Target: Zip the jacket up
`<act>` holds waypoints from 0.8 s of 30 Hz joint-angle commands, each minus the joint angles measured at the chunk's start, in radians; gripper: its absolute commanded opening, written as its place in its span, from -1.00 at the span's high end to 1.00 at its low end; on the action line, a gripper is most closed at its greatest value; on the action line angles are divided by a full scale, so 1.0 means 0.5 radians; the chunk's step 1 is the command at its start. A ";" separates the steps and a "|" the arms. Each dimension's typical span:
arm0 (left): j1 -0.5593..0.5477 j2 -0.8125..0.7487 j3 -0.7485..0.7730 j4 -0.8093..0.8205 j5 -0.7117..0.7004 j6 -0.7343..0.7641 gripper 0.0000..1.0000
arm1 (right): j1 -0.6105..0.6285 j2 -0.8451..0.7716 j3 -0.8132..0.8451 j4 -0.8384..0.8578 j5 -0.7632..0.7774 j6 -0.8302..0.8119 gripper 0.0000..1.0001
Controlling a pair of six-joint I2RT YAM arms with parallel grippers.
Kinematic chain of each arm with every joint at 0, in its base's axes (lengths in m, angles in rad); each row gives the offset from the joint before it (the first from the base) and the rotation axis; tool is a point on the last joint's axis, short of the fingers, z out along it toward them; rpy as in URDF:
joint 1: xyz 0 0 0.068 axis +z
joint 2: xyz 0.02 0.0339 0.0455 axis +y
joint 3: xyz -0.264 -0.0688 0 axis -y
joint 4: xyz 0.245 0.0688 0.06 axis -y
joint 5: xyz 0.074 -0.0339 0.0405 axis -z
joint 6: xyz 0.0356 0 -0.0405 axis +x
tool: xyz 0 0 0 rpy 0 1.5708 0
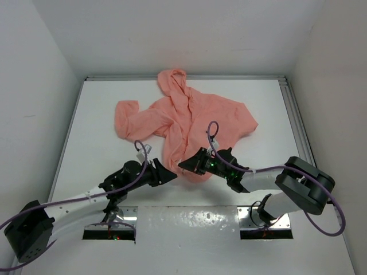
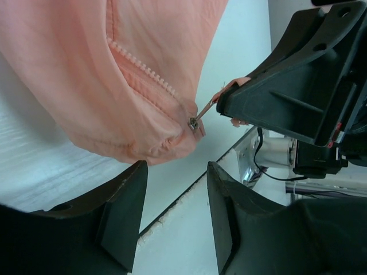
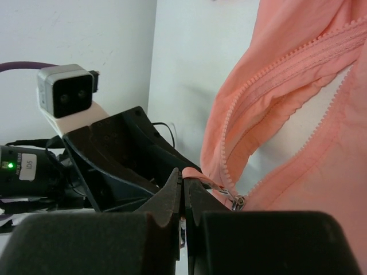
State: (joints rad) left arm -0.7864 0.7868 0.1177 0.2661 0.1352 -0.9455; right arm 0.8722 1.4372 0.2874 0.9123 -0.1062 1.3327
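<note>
The right end effector [image 3: 183, 182] pinched the zipper pull [image 3: 202, 176] at the near hem [image 2: 132, 152] of the jacket [image 1: 192, 114]. The zipper track [image 3: 275, 69] ran away toward the hood [image 1: 174, 80]. The left end effector [image 2: 176, 172] gaped empty beside it.

Left tool [image 2: 175, 171] spread apart, right tool [image 3: 183, 184] clamped tight, tips facing, close together.

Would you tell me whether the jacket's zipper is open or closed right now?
Open: the jacket has its slider at the very bottom, and the tooth rows spread apart above it.
</note>
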 commanded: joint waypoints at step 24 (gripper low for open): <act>-0.191 0.375 0.032 0.557 -0.255 -0.094 0.14 | 0.004 0.009 0.020 0.249 -0.303 0.108 1.00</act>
State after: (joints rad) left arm -0.8635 0.9707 0.1104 0.4747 0.0582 -0.9779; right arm 0.8730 1.4342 0.2874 0.9619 -0.2245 1.3743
